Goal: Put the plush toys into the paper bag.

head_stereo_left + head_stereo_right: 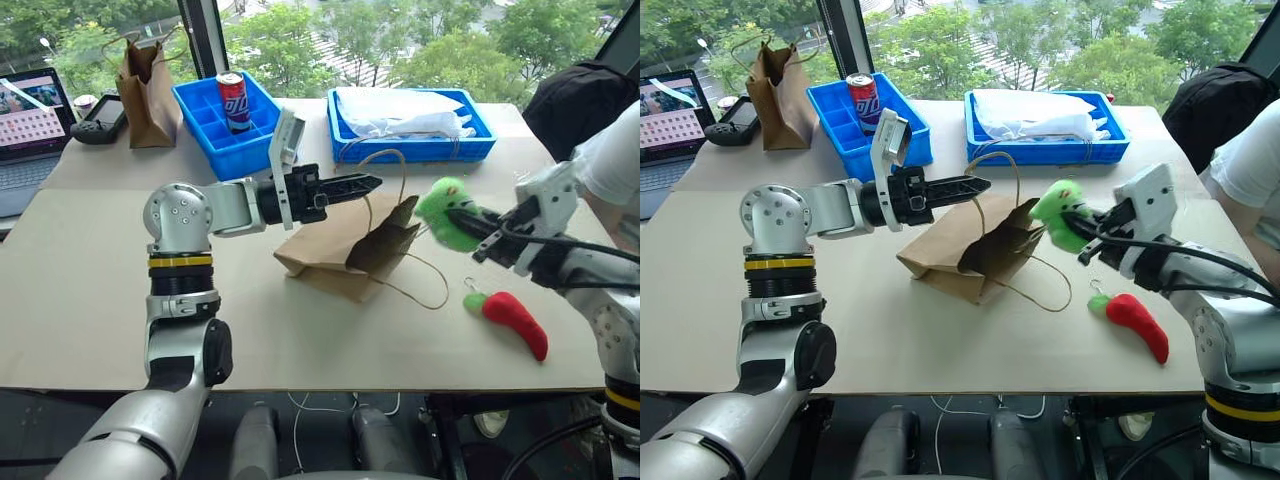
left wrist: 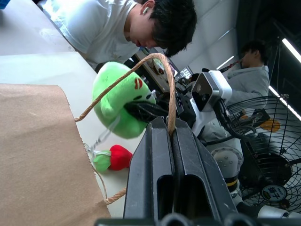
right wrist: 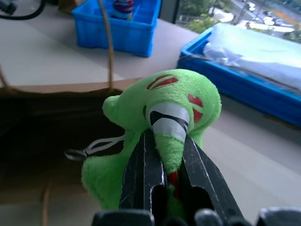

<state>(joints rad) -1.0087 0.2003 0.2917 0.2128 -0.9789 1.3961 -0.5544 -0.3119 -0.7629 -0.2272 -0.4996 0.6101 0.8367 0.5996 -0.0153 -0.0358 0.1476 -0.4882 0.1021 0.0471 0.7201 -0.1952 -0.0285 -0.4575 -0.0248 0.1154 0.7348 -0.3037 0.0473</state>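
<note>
I'm holding the right tool (image 1: pixel 462 219) clenched on the green plush toy (image 1: pixel 444 212), carrying it in the air just beside the open mouth of the paper bag (image 1: pixel 345 245). My left tool (image 1: pixel 368 183) is pinching one twine handle (image 1: pixel 385 157) of that bag, fingers closed on the loop and pointing across toward the right arm, keeping the mouth lifted. The bag is lying on its side on the desk (image 1: pixel 90 280), its other handle trailing loose on the surface. The red chili toy (image 1: pixel 512 318) is resting on the desk, near the bag and below the right arm.
</note>
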